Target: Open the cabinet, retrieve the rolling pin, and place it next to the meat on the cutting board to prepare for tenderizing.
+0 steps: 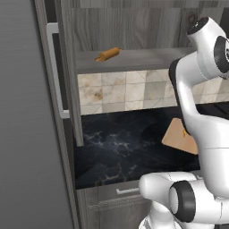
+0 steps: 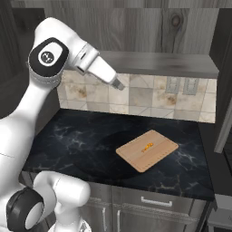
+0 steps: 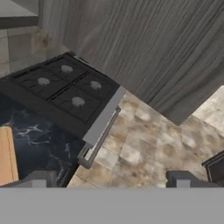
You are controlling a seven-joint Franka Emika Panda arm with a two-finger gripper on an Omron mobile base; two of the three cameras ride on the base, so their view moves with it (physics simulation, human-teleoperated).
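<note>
The cabinet (image 1: 134, 27) stands open, and its left door (image 1: 27, 134) with a long silver handle (image 1: 53, 67) is swung out toward me. The rolling pin (image 1: 108, 54), orange-brown, lies tilted on the cabinet's bottom shelf (image 1: 143, 60). Below on the black counter lies the tan cutting board (image 2: 146, 150) with a small orange piece of meat (image 2: 147, 146) at its middle; in the left base view my arm covers part of the cutting board (image 1: 176, 138). My gripper (image 3: 112, 180) is open and empty, pointing past the board's edge (image 3: 6, 155) toward a stove.
A black stove with several burners (image 3: 65, 89) and its silver oven handle (image 3: 100, 135) sit right of the marbled countertop (image 2: 68, 140). A grey wood-grain panel (image 3: 144, 52) hangs above tiled floor (image 3: 153, 144). Drawer fronts (image 2: 154, 201) run under the counter.
</note>
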